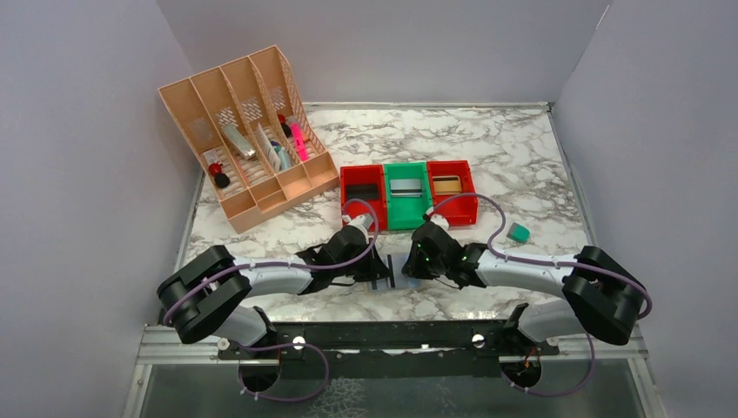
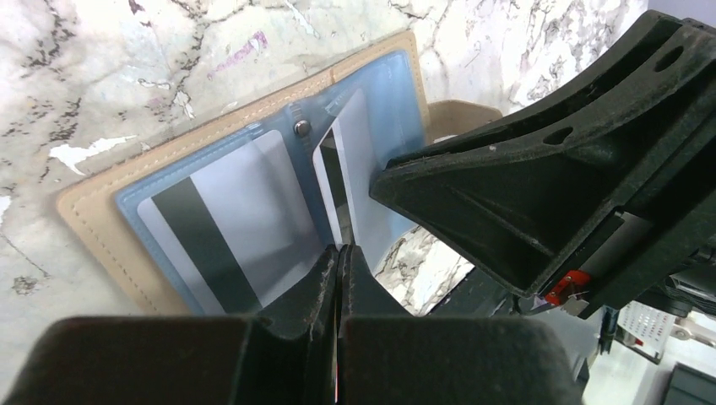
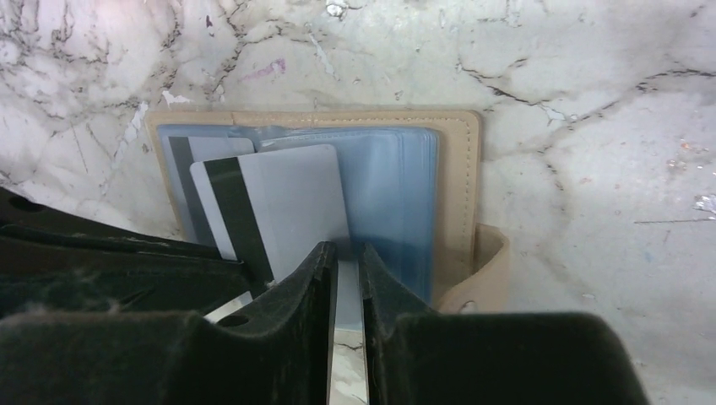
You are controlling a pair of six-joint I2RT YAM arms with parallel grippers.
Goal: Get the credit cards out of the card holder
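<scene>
Item 1. Left tool (image 2: pixel 338 260): clenched. Its two black fingers are pressing together on the lower edge of a pale grey plastic credit card with a black magnetic stripe (image 2: pixel 353 160). The card is tilting up out of the holder's middle fold.

Item 2. Right tool (image 3: pixel 345 263): released. Its jaws are standing slightly parted, a narrow slit is showing between them, and nothing is showing clamped. It is hovering at the near edge of the same card, just beside the left tool.

Item 3. Tan stitched card holder with pale blue-grey clear-plastic panels (image 3: pixel 460 160): lying open and flat on the bench, under both tools and near the front edge. A second grey striped card (image 2: pixel 241 211) is sitting inside one panel's sleeve. A tan snap strap (image 3: pixel 488 266) is sticking out at one side.

Item 4. White marble-patterned bench (image 1: pixel 522 165): carrying all the items.

Item 5. Red plastic bin (image 1: pixel 348 209), green plastic bin (image 1: pixel 406 216) and second red bin (image 1: pixel 463 209): standing side by side, touching, beyond the tools.

Item 6. Small teal block (image 1: pixel 519 232): lying to the right of the bins, apart from them.

Item 7. Peach slotted desk organiser (image 1: pixel 200 131): standing at the far left, holding pens and small objects.
</scene>
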